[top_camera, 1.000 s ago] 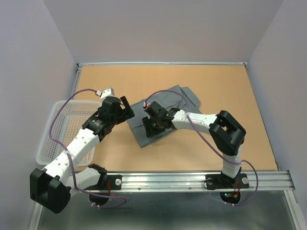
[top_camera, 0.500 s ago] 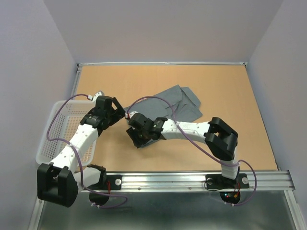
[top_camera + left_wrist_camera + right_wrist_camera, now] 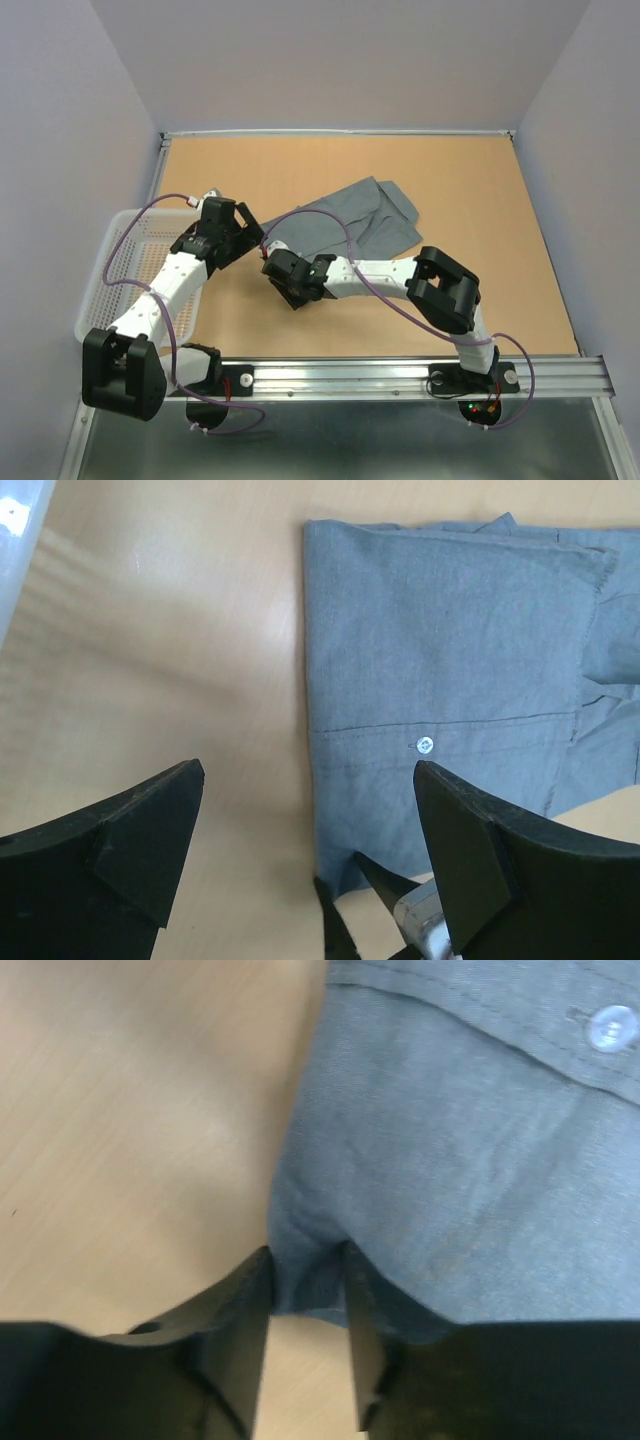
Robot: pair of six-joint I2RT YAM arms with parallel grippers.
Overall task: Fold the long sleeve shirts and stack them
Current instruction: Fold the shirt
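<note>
**STATUS: ONE SHIRT, CORNER ABOUT TO BE GRIPPED BY RIGHT GRIPPER**

1. Item. There is one shirt (image 3: 350, 220). It is plain grey cloth and lies flat and partly folded on the table (image 3: 480, 200), in the middle of the table and a little toward the far side. Its near-left corner points toward my two arms.

2. Right gripper (image 3: 306, 1270). My fingers are closing on that near-left corner. A small pucker of grey cloth stands between the two fingers (image 3: 235, 1320), right at the hem. The rest of the shirt lies flat beyond it.

3. Left gripper (image 3: 308, 767). It is released, with the fingers spread wide and holding nothing. It hangs above the shirt's straight left edge, one finger over the wood and the other over the cloth.

4. Markings. One pale button (image 3: 425, 744) sits on a stitched seam in the left wrist view. The right wrist view also shows one button. I cannot tell whether they are the same button.

5. Edges and room.
   - The left edge of the shirt runs straight, and its hem corner is square.
   - Tan wood shows on every side of the shirt, widest toward the right side.
   - One white mesh basket (image 3: 100, 275) sits at the table's left edge, well apart from the shirt.
   - One metal rail (image 3: 400, 375) runs along the near edge.
   - Pale walls close off the left, far and right sides.
</note>
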